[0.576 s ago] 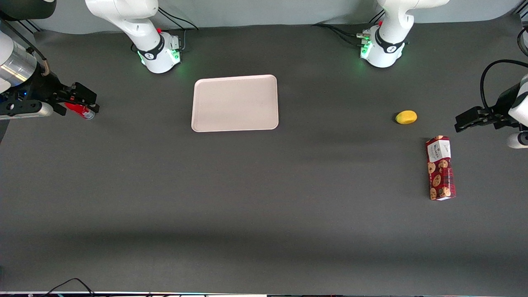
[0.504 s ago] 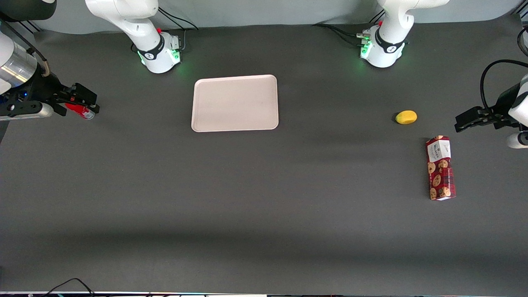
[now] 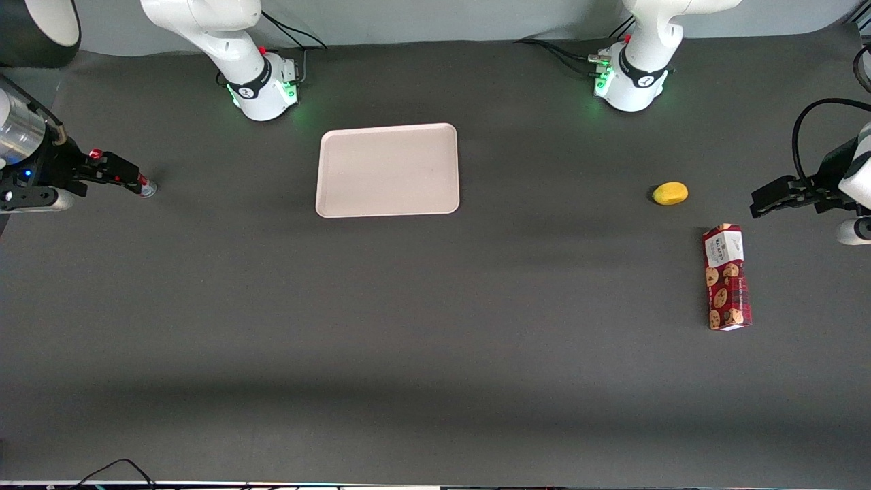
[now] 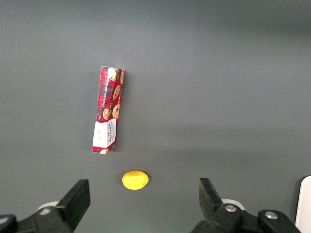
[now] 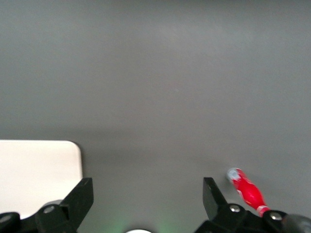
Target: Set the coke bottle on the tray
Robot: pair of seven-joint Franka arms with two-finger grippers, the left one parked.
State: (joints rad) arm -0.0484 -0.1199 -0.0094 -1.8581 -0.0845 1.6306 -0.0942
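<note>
The coke bottle [image 5: 247, 191] lies flat on the dark bench [image 3: 435, 327] near the working arm's end, its silvery base towards the pale pink tray [image 3: 387, 170], its cap end hidden under the tool [image 3: 122, 178]. The tray sits mid-bench near the edge farthest from the front camera, well apart from the bottle. The arm reaches in high from the bench end, the tool held level, fingers spread wide and gripping nothing; one finger [image 5: 214, 194] appears just beside the bottle. Compared with half a second ago, the tool appears to have shifted so more of the bottle is covered.
</note>
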